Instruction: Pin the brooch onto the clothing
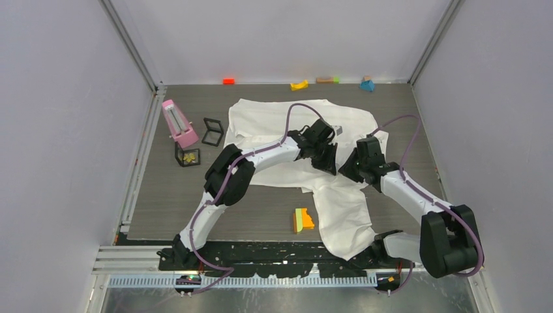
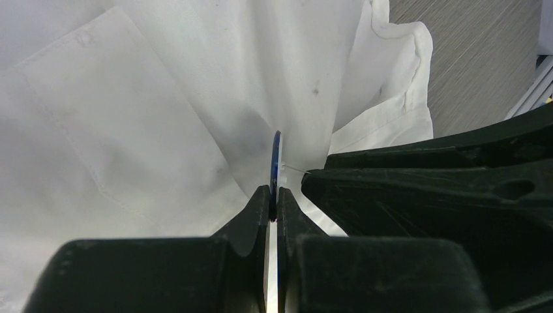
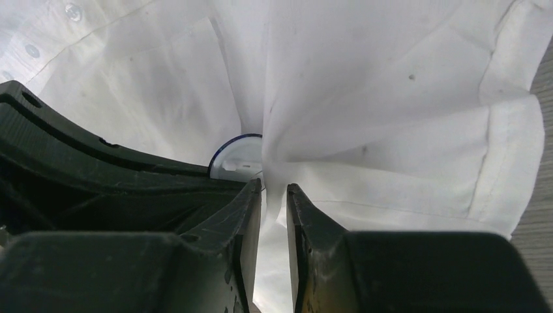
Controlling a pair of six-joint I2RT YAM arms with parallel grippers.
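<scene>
The clothing (image 1: 274, 124), a white short-sleeved shirt, lies spread on the table, one part hanging over the near edge. My left gripper (image 2: 274, 195) is shut on the brooch (image 2: 276, 156), a thin dark-blue disc seen edge-on and pressed against a raised fold of the shirt (image 2: 195, 98). In the right wrist view the brooch (image 3: 235, 153) shows its pale round back behind that fold. My right gripper (image 3: 274, 189) is closing on the fold of the shirt (image 3: 391, 98), and creases radiate from its fingertips. Both grippers (image 1: 328, 163) (image 1: 345, 171) meet tip to tip over the shirt's middle.
A pink tapered object (image 1: 179, 124) and two small black-framed cube boxes (image 1: 212, 131) (image 1: 188, 156) stand left of the shirt. An orange and green block (image 1: 302, 220) lies near the front edge. Several coloured blocks (image 1: 298, 85) line the back wall.
</scene>
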